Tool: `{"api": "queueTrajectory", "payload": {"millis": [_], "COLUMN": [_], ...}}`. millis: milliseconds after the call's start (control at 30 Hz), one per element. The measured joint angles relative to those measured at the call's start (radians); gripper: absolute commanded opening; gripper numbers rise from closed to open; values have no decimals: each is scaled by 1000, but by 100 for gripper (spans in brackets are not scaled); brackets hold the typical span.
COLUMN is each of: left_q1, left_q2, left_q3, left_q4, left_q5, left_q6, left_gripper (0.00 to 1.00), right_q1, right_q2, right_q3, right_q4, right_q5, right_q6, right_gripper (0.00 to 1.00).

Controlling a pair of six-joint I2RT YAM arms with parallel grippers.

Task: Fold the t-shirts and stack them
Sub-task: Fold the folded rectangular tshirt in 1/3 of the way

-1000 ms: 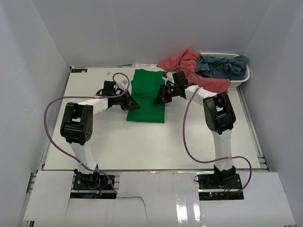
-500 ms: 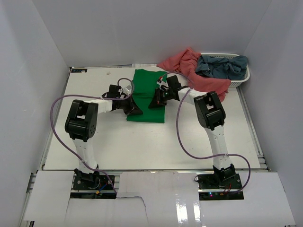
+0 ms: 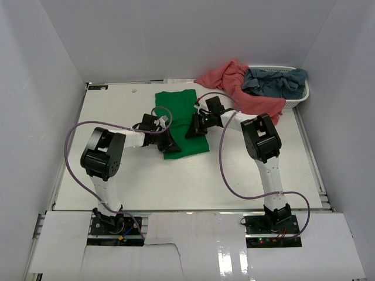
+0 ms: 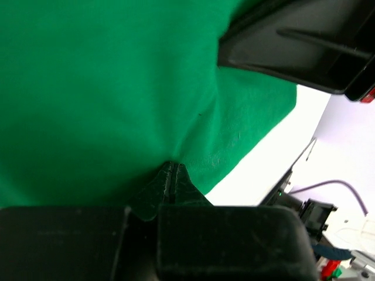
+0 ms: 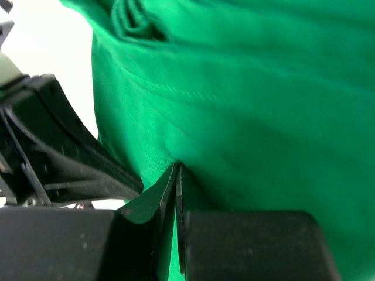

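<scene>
Two claws are clamped shut on the bright green soft-cloth t-shirt, which lies rumpled at the middle of the white table. Our left gripper pinches its near edge and our right gripper its middle. We judge ourselves mid-fold on the first shirt. Next we must carry both pinches over together, lay the cloth flat, then let go. The salmon-pink shirt and dusty grey-blue shirt wait at the white slatted plastic basket.
</scene>
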Motion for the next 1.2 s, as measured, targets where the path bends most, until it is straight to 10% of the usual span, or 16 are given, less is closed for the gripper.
{"api": "queueTrajectory", "payload": {"millis": [600,1200], "left_q1": [-101,-107], "left_q2": [-293,-335], "left_q3": [-293,-327], "left_q4": [-129,-162], "left_q5": [-87,-94], "left_q6": [-42,-54], "left_gripper": [0,0], "right_q1": [144,175], "right_q2": [-322,-344], "right_q3": [-457,-480], "right_q4": [58,54], "right_q5": [140,156], "right_q6": [3,2], "right_gripper": [8,8]}}
